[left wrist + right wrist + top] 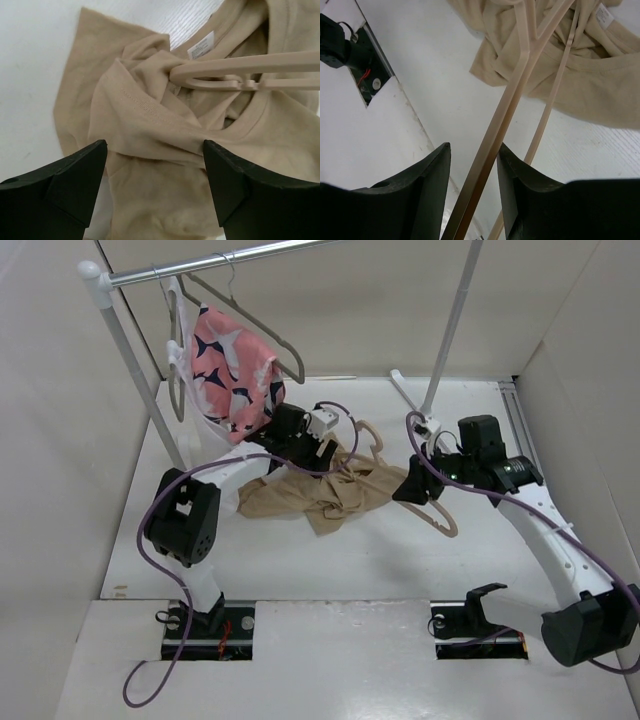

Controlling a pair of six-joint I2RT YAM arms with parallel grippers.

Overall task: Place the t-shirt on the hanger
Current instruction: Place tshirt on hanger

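Note:
The tan t-shirt (320,495) lies crumpled on the white table between the arms. Its round neck and white label (202,46) show in the left wrist view. The beige hanger (447,523) lies slanted, one end over the shirt's neck (260,62). My left gripper (330,445) hovers open just above the t-shirt (145,115), its jaws (155,145) wide apart with cloth below the gap. My right gripper (412,488) is shut on the hanger's bar (520,85), which runs between its fingers (471,147). The t-shirt (590,75) lies beyond.
A clothes rack's metal rail (230,260) crosses the back, with slanted posts (450,330). A pink printed garment (235,365), a white garment and grey wire hangers (290,350) hang at its left, close behind the left arm. Beige walls enclose the table.

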